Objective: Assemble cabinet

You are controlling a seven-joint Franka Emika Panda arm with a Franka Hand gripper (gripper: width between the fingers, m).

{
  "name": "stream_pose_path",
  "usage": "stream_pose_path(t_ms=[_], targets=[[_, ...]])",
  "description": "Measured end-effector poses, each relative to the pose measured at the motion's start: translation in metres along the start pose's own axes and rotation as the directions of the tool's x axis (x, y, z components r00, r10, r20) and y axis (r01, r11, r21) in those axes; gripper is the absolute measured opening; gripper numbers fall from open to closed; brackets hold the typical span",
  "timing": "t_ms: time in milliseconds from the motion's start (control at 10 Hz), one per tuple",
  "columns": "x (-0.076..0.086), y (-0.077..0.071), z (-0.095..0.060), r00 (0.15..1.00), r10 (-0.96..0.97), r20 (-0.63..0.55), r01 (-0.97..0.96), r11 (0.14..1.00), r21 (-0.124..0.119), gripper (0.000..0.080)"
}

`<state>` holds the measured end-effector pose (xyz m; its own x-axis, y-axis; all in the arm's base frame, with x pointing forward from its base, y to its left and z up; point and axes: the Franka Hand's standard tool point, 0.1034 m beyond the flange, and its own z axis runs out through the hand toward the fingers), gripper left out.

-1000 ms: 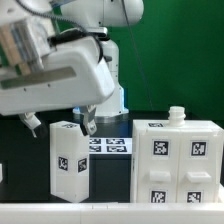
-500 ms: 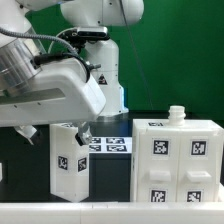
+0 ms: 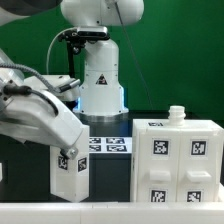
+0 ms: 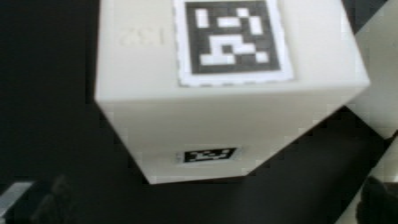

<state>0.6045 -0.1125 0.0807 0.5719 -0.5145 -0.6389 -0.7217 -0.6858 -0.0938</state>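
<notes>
Arm (image 3: 40,110): leans in low from the exterior view's left, its end dropped over the narrow block

Gripper: fingers spread as wide as they go, nothing between them — its tips are hard to pick out in either view

Narrow block (image 3: 68,165): part of the cabinet, upright directly under the gripper, tagged on its front and top; the wrist view looks down on it (image 4: 222,90) at a slant

Large block (image 3: 178,160): the cabinet's bigger piece, off beside the gripper toward the exterior view's right, four tags showing on its front, a small knob (image 3: 176,115) on top

Marker board (image 3: 108,146): flat on the table (image 3: 20,165) beyond the gripper, between the two blocks
</notes>
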Motion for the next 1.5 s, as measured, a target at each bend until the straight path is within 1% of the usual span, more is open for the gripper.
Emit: stream_pose_path(t_ms=[300,400,600,700,800,900,1000,1100,1200,1300,1400,1500], targets=[[0.001,0.002,0.000,1.000,0.003,0.001,-0.003,1.000,0.000,0.0797],[-0.001,0.003,0.002,1.000,0.001,0.027,-0.001,1.000,0.006,0.0797],[0.005,0.003,0.007,0.997,-0.055,0.050,0.054,0.998,0.021,0.0797],[-0.004,0.013,0.012,0.990,-0.032,0.136,0.032,0.999,0.007,0.0797],[-0.005,0.022,0.017,0.975,0.000,0.224,0.004,1.000,-0.016,0.0797],[0.002,0.021,0.015,0.974,-0.007,0.226,0.012,1.000,-0.022,0.0797],[-0.008,0.014,0.010,0.973,-0.006,0.229,0.014,0.999,-0.032,0.0797],[-0.024,0.007,0.007,0.972,-0.012,0.235,0.020,0.999,-0.035,0.0797],[-0.025,0.008,0.007,0.970,0.037,0.239,-0.028,0.999,-0.039,0.0797],[-0.022,0.004,0.006,0.975,0.029,0.222,-0.021,0.999,-0.035,0.0797],[-0.021,-0.003,0.005,0.980,0.005,0.196,0.000,1.000,-0.027,0.0797],[-0.021,-0.006,0.007,0.983,-0.008,0.182,0.012,1.000,-0.023,0.0797]])
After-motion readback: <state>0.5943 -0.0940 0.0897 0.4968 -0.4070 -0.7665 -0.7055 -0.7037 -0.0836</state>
